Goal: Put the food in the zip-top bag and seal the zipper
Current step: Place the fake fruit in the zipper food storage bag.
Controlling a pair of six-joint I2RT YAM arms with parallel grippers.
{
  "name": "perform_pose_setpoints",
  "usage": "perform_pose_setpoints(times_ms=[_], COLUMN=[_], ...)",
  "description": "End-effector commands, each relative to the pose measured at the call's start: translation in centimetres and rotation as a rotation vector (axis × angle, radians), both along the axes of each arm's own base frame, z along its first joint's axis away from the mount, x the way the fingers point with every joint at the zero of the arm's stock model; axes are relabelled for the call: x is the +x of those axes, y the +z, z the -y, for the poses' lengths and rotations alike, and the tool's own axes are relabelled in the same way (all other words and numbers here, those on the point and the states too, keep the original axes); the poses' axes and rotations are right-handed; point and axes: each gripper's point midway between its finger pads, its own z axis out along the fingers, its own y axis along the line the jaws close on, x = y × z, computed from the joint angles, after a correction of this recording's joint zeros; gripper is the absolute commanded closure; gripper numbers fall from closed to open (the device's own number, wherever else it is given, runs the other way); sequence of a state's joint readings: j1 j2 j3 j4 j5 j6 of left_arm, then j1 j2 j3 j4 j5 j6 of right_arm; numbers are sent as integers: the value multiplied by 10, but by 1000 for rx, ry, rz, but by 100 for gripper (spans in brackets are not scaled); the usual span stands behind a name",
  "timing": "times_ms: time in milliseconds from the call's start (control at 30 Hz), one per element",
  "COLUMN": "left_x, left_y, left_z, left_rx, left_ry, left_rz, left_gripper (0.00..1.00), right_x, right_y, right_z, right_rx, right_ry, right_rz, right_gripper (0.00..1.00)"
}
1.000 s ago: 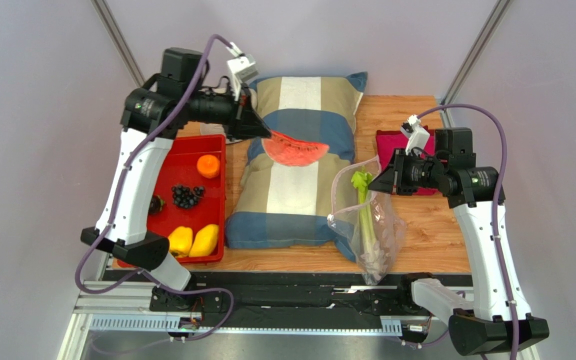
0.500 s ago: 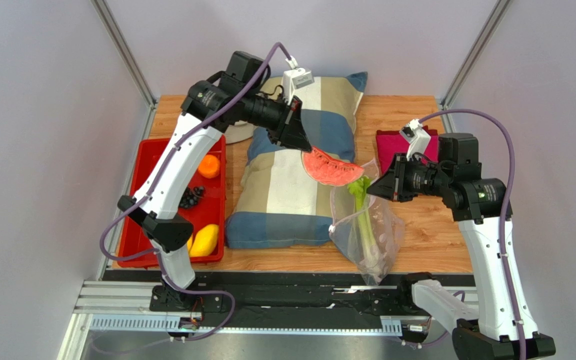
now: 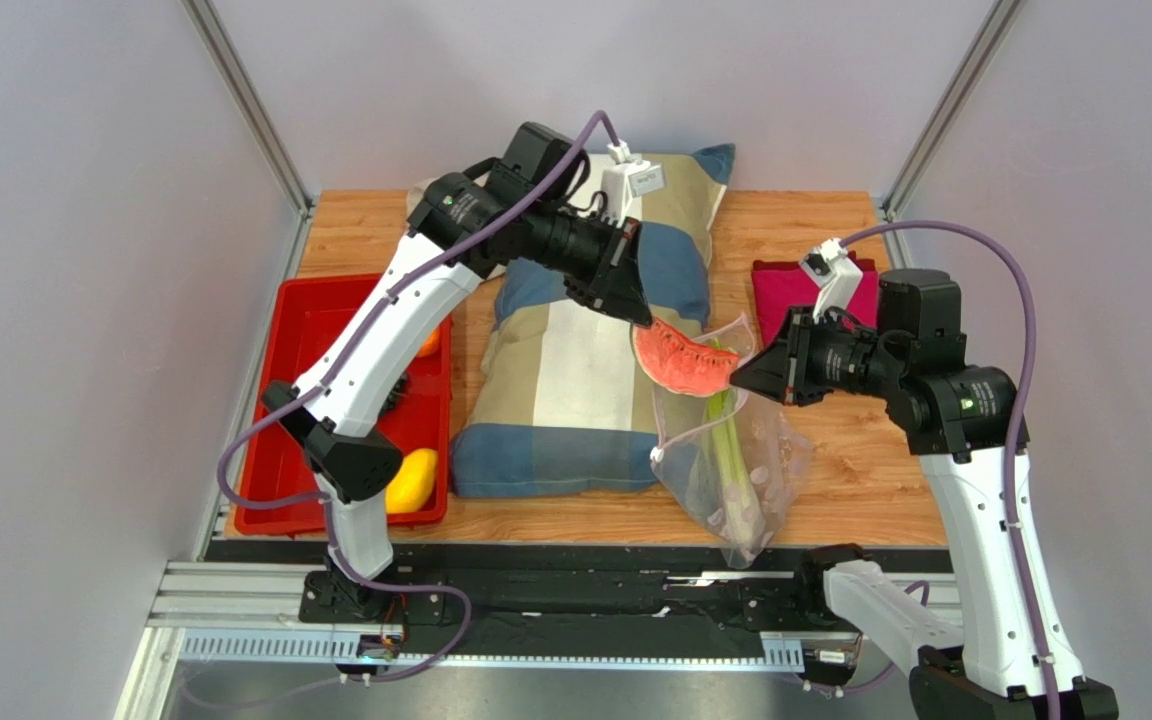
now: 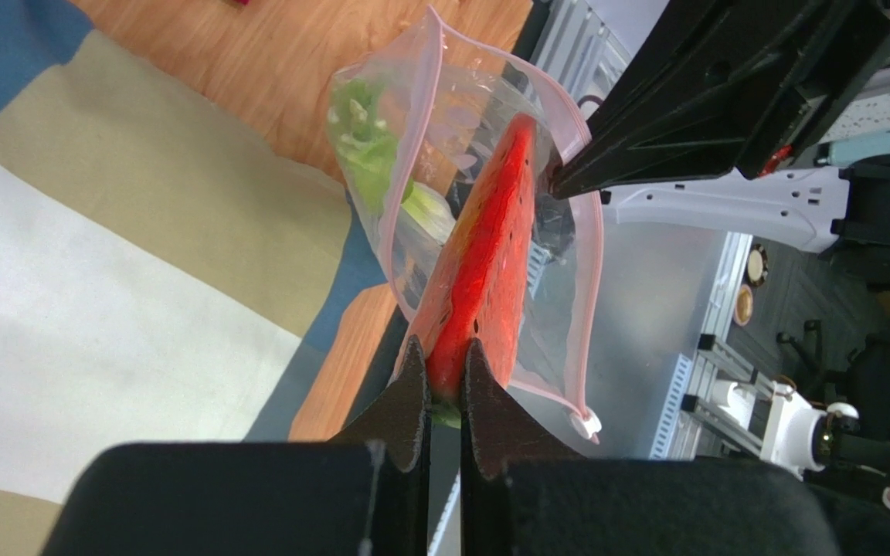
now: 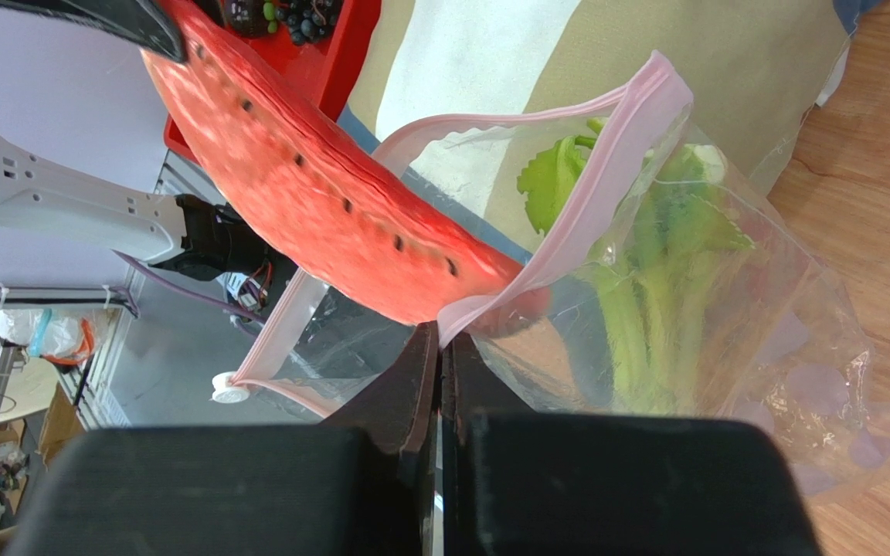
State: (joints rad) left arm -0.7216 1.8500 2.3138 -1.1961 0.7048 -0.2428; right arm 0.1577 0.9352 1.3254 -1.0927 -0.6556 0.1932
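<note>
The left fingers pinch the reddish slice by one end, its far tip at the mouth of the zip-top bag. The right fingers are clamped on the zipper, holding that mouth open. The slice probably needs to go in edge-first, down beside the celery stalk inside the bag, and be released only once it is below the zipper.

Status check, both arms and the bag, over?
Left gripper shut on reddish slice, far end entering zip-top bag mouth. Right gripper shut on zipper, holding mouth open. Celery inside. Nothing blocking the mouth.
</note>
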Motion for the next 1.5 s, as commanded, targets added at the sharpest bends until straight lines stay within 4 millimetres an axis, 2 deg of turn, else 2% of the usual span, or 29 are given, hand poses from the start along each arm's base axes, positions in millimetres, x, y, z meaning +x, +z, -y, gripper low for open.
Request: perform_pose_setpoints(times_ms=[0,100,233,267,300,367,400,433,467,500,567,767,933,1000,1067,1133,1167,1233,1333,1367,1433,1467], left_x=[4,15,20,23,24,18,16,15,5,6,-2,-2,-4,-6,-6,-8,-11,-12,-8,-2,1,3], left_y=[-11,-20,-16,-8,-16,-9,-18,-18,-20,-29,-33,-54,-57,-63,-59,-56,-51,-48,-44,-44,-46,-40], left_z=[17,22,36,42,45,57,61,65,72,74,79,90,102,103,104,100,94,84,58,43,25,13], left_rx=[59,81,29,-10,-4,-47,-34,-42,-35,-12,-4,3,-50,-60,-96,-99,-106,-113,-135,-141,-126,-137], left_ry=[99,179,243,273,294,301,310,308,295,314,309,373,423,428,421,389,380,366,344,352,323,319], left_rz=[-67,-109,-202,-223,-245,-279,-294,-290,-287,-274,-264,-365,-414,-429,-425,-372,-351,-308,-267,-247,-180,-142], left_gripper=[100,100,100,100,100,100,100,100,100,100,100,100,100,86,64,52,37,26,21,16,9,5], right_x=[8,9,10,11,11,12,13,13,14,14,15,16,16,15,15,15,15,16,17,16,16,16], right_y=[17,21,23,24,24,25,26,26,28,29,32,33,33,34,35,35,35,36,35,35,30,29], right_z=[-2,-4,-5,-6,-7,-8,-8,-9,-10,-10,-10,-14,-16,-16,-16,-15,-14,-10,-5,-4,-1,-1], right_rx=[19,36,55,63,69,85,92,97,107,114,124,162,194,198,198,194,192,191,191,192,183,179], right_ry=[-5,-11,-21,-24,-24,-32,-37,-40,-45,-48,-56,-65,-74,-74,-78,-81,-90,-105,-118,-112,-116,-113], right_rz=[88,92,83,83,78,69,65,65,60,58,61,42,14,12,18,13,11,-1,-12,-17,-32,-36], right_gripper=[100,100,100,100,100,100,100,100,100,100,100,100,100,100,100,100,100,100,100,100,100,100])
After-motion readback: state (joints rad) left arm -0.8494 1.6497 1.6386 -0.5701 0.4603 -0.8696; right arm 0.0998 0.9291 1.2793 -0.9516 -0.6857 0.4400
